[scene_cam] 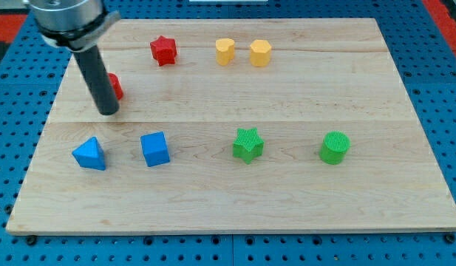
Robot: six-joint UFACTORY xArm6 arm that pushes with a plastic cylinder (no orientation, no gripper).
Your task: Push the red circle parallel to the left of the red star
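The red star (162,50) sits near the view's top, left of centre, on the wooden board (287,192). The red circle (115,86) lies below and left of the star and is mostly hidden behind my dark rod. My tip (108,111) rests on the board just below the red circle, at its lower left side, touching or nearly touching it.
Two yellow blocks (225,52) (260,53) stand right of the red star. A blue triangle (89,154) and a blue cube (154,148) lie below my tip. A green star (247,145) and a green cylinder (335,147) are at lower right.
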